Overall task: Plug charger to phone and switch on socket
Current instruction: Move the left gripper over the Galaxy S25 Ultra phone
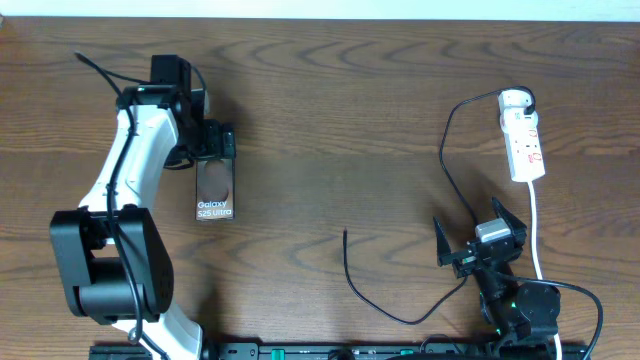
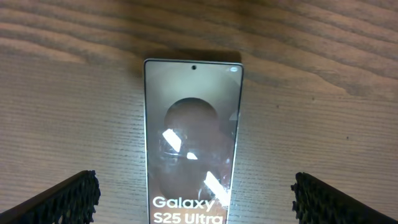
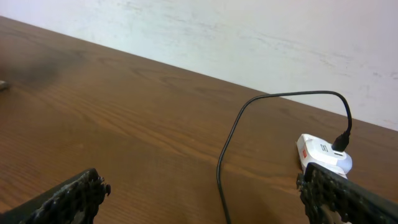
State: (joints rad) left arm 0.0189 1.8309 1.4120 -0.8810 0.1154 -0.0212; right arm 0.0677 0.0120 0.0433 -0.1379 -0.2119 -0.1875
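**A:** Where is the glossy brown-grey slab phone [image 1: 214, 192], and how is it expected to handle?

**B:** It is seen lying flat, lettering up, at about 9 o'clock on the brown wooden counter [image 1: 330, 120]. The left jaws are spread wide to either side of it and are not seen touching it. It is judged stiff, thin and slick (reflections show on the glass). A hold across the two long edges would be advised, never on the face.

**A:** And the charger?

**B:** The long thin black charger cable [image 1: 375, 297] is seen curling from its small free tip [image 1: 345, 232], near 6 o'clock. It runs out to the white rounded plug head [image 1: 514, 100], which appears seated at the 12 o'clock end of the white elongated power strip [image 1: 526, 148], at about 2 o'clock. The cable is judged light and limp. It should be pinched just behind the tip, or the end will droop. The right jaws, at about 4 o'clock and near the cable, are likewise spread and hold nothing.

**A:** The strip itself?

**B:** It is judged light plastic, likely to slide when a switch is pressed.

**A:** What is counted?

**B:** One phone, one charger cable and one power strip with one thick white cord [image 1: 535, 225] are counted, and two arms. The strip's red marks are too small to be counted.
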